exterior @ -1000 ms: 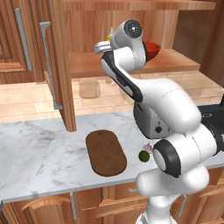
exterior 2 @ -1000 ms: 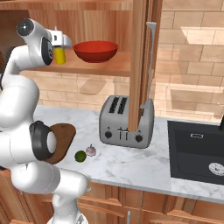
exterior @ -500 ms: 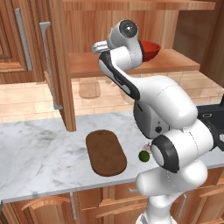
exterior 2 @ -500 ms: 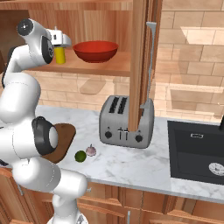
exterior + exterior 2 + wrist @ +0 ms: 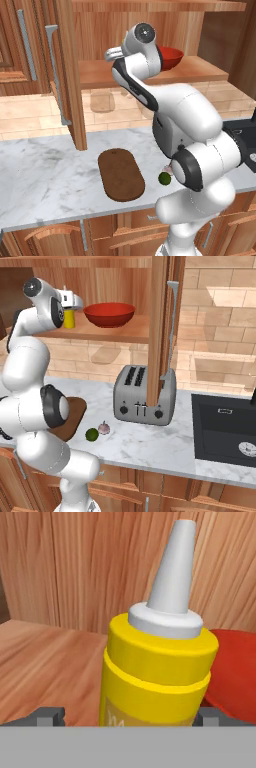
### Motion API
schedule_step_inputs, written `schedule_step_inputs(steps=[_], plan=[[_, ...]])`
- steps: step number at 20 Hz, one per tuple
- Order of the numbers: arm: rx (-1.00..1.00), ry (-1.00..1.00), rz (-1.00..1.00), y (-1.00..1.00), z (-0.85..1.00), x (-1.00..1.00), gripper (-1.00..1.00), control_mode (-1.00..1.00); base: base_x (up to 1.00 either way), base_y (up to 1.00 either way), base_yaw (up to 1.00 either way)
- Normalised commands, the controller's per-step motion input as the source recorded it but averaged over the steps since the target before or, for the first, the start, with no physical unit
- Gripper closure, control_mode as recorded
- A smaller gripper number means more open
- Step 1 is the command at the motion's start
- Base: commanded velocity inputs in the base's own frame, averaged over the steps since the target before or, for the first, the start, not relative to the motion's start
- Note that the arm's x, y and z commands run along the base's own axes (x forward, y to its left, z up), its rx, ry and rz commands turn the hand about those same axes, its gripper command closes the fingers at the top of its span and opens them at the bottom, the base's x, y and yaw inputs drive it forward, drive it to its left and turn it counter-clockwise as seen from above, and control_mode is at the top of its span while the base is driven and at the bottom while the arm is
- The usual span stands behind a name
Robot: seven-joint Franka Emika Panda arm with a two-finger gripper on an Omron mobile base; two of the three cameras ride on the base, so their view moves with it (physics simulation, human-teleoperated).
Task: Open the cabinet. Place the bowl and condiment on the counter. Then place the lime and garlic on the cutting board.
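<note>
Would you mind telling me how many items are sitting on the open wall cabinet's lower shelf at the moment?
2. A small yellow squeeze bottle stands at the left, next to the robot's hand, and a wide glossy red bowl sits to its right. The arm may hide more.

- The cabinet [image 5: 159,331] is showing reddish-brown wood with a visible grain, smooth and faintly satin, and its handles [image 5: 55,75] are looking like matt grey metal.
- The bowl [image 5: 109,314] is gleaming as a glossy red, ceramic-like surface.
- The condiment [image 5: 157,667] is looking like smooth yellow plastic, its pale nozzle matt.
- The counter [image 5: 45,175] is showing polished white marble with grey veining.
- The board [image 5: 121,174] is appearing as dark brown wood, matt.
- The toaster [image 5: 142,396] is shining as brushed grey metal.
- The sink [image 5: 225,428] is looking matt black.
- The lime [image 5: 92,434] is showing slightly shiny green skin, and the garlic [image 5: 104,428] is looking dull and papery.
- The wall [image 5: 215,331] is showing matt tan tile.
</note>
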Motion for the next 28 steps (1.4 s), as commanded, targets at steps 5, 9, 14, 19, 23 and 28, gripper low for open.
schedule_step_inputs(steps=[5,9,14,19,23,28], plan=[[-0.02,0.00,0.00,0.00,0.00,0.07,1.00,-1.00,0.00,0.00,0.00],[-0.02,-0.01,0.00,0.00,0.00,0.02,1.00,-1.00,0.00,0.00,0.00],[0.00,-0.01,-0.03,0.00,0.00,-0.02,1.00,-1.00,0.00,0.00,0.00],[0.01,-0.07,-0.01,-0.09,0.00,-0.57,1.00,-1.00,0.00,0.00,0.00],[0.05,-0.13,0.00,-0.11,0.05,-0.70,1.00,-1.00,0.00,0.00,0.00],[0.06,-0.12,0.00,-0.07,0.14,-0.69,1.00,-1.00,0.00,0.00,0.00]])
